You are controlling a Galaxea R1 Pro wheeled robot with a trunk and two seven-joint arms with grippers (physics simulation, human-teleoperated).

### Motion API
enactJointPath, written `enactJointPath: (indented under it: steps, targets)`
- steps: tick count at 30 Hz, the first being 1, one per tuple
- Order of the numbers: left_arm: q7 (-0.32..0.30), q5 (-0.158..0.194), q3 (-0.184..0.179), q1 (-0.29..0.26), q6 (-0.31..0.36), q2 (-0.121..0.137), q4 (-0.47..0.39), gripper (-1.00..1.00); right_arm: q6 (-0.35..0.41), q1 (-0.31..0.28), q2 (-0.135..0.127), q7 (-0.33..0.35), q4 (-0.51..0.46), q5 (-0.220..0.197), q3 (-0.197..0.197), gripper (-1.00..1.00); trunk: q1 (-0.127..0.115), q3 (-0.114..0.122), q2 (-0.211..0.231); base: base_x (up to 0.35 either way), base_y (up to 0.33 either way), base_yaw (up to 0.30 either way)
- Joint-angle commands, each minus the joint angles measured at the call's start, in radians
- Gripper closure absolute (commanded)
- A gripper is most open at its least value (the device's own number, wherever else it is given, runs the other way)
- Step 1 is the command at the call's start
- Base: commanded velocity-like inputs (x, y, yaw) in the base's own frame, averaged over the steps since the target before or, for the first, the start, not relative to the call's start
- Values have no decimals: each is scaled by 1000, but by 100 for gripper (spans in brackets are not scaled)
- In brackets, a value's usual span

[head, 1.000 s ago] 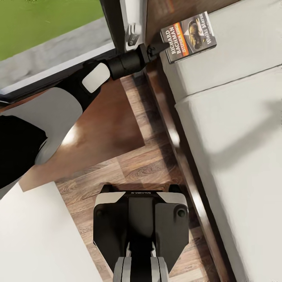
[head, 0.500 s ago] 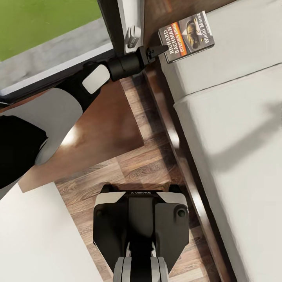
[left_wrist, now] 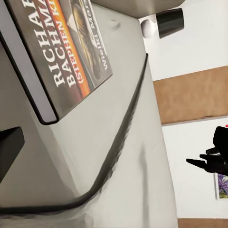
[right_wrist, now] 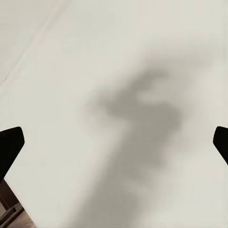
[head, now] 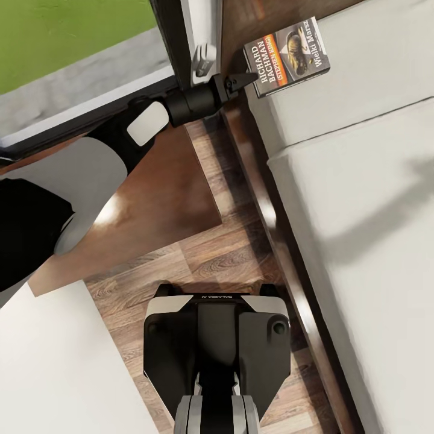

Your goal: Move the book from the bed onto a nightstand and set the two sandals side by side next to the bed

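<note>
Where bed (head: 361,199) meets wood floor (head: 223,253), mattress pale and bare but for book (head: 287,56) lying flat at corner edge. Left arm stretched across nightstand (head: 150,205); left gripper (head: 246,79) tips at book's near edge, opening unclear. Right gripper (right_wrist: 114,142) spread wide over mattress, holding nothing.

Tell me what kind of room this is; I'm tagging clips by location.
Probably a bedroom: a pale mattress on a low dark wood frame, a dark wooden nightstand beside it, plank floor, and a book lying on the bed.
</note>
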Motion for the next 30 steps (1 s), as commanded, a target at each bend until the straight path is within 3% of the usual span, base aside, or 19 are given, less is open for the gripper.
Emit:
enactJointPath:
  steps: [1,30]
  targets:
    - [-2,11,-4,0,9,0,1,-100,3,-1,0,5,1,3,0,-100,0,-1,-1,0,0,-1]
    - [0,9,-3,-2,8,3,3,-100,2,0,15,4,1,1,-1,-100,0,-1,-1,0,0,0]
